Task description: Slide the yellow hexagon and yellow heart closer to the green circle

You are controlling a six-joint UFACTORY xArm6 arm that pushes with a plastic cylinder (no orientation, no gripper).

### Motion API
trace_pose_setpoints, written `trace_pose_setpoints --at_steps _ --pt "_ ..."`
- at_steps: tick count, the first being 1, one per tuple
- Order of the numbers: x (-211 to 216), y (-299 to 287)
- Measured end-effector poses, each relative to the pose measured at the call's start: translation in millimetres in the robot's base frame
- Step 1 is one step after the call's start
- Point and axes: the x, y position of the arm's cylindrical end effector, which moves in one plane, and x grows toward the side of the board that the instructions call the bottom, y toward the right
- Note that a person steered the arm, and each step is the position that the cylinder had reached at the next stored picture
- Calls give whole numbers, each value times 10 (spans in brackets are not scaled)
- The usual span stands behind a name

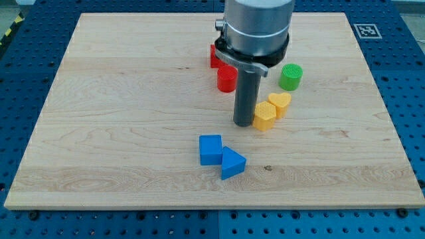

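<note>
The yellow hexagon point(264, 115) lies right of the board's middle, touching the yellow heart point(280, 103) at its upper right. The green circle point(291, 77) stands a short gap above and right of the heart. My tip point(244, 123) rests on the board just left of the yellow hexagon, close to or touching its left side. The rod rises from there into the grey arm housing at the view's top.
A red cylinder point(227, 79) stands left of the rod, with another red block point(214, 56) behind it, partly hidden by the arm. A blue cube point(210, 149) and a blue triangle point(232, 162) touch each other below the tip. The wooden board point(99, 133) lies on a blue perforated base.
</note>
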Motion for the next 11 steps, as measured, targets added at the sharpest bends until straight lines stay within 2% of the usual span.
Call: trace_pose_setpoints --at_steps 2,5,6,9,11 --pt "155 4" --pt "101 620" --pt "29 597" --pt "-621 573" --pt "-897 507"
